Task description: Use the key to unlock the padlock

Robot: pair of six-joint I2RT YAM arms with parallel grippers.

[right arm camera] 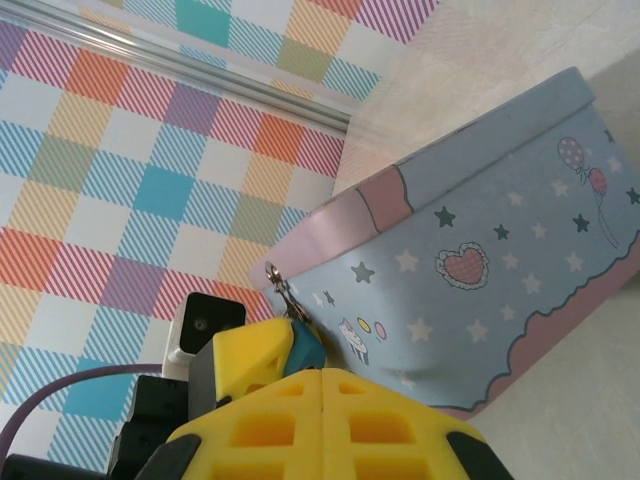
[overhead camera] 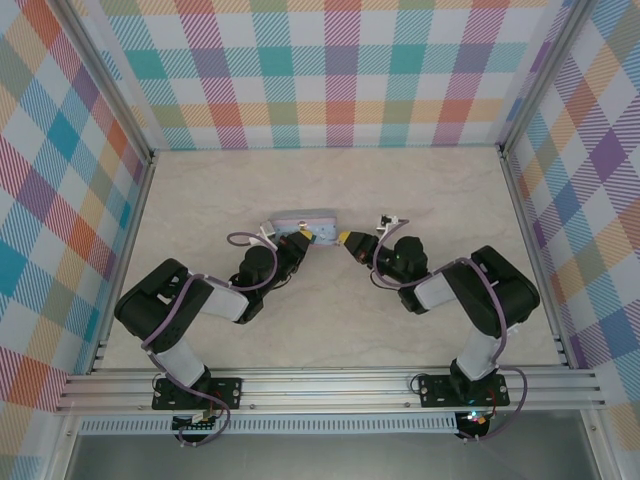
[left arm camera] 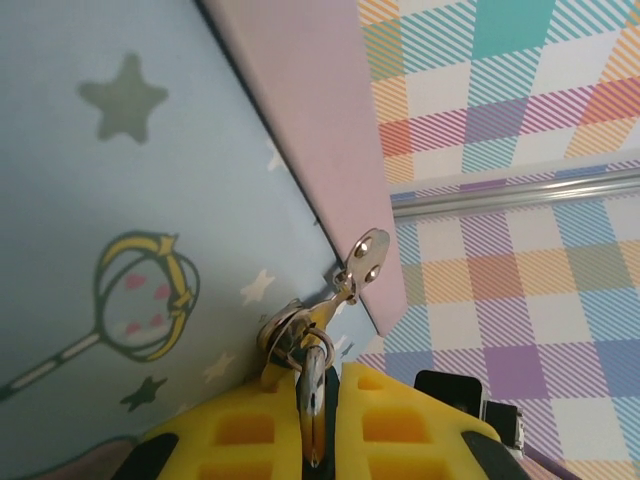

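Note:
The pale-blue cartoon tin (overhead camera: 305, 217) stands mid-table with both grippers at its near side. A small blue padlock (right arm camera: 305, 348) hangs from the tin's silvery hasp (left arm camera: 368, 255) by its thin shackle. My left gripper (left arm camera: 318, 372) is shut on the padlock (left arm camera: 313, 375), seen edge-on between the yellow pads. My right gripper (right arm camera: 322, 372) is shut, its tips a little short of the blue body. The key is hidden. From above, the left gripper (overhead camera: 303, 240) and right gripper (overhead camera: 347, 240) almost meet tip to tip.
The tin (right arm camera: 480, 250) rests on a pale marble-look tabletop (overhead camera: 330, 320) walled in by checked panels (overhead camera: 330, 70) on three sides. An aluminium rail (overhead camera: 330, 385) runs along the near edge. Open table lies behind and beside the tin.

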